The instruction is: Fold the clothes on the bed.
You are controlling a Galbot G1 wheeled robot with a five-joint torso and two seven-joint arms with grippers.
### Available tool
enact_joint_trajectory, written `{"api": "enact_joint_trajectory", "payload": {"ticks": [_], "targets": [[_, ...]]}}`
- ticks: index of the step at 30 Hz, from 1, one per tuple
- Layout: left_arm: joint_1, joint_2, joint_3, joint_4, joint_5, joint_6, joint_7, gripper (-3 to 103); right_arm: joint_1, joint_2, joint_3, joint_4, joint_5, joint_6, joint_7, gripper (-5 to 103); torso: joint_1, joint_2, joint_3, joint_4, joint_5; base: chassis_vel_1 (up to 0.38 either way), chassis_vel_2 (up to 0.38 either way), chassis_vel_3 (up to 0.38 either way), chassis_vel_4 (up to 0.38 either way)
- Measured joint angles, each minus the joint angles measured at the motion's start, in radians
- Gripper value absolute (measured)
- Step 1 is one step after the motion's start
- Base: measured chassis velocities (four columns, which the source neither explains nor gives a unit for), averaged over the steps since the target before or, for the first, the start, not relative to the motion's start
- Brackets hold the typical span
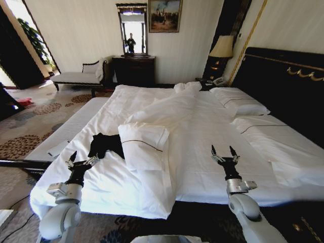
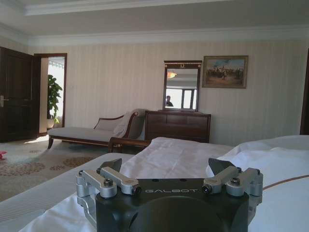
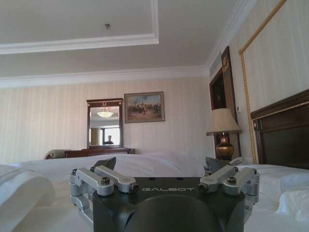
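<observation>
Left claw (image 1: 81,158) poised over near left edge of bed (image 1: 212,167), fingers spread, holding nothing. Black T-shirt (image 1: 105,145) bunched on sheet just beyond it; right portion tucked out of sight behind folded white duvet (image 1: 147,147), lettering not discernible. Bare sheet between duvet and right claw (image 1: 225,152), likewise spread and empty, above near edge. Pillows (image 1: 243,104) against headboard (image 1: 283,81); right side of bed cut off by frame.
</observation>
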Motion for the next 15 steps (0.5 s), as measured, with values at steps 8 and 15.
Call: {"api": "enact_joint_trajectory", "payload": {"ticks": [8, 15], "targets": [[0.007, -0.003, -0.001, -0.006, 0.005, -0.005, 0.000, 100, 0.000, 0.001, -0.001, 0.003, 0.005, 0.005, -0.001, 100, 0.001, 0.000, 0.001, 0.0000, 0.0007, 0.060, -0.043, -0.052, 0.043], [0.011, -0.010, 0.001, -0.013, 0.013, -0.011, 0.000, 100, -0.005, 0.007, 0.009, 0.009, -0.010, 0.003, -0.002, 100, 0.002, -0.001, 0.001, 0.0001, 0.0003, -0.038, 0.008, 0.026, -0.011]]}}
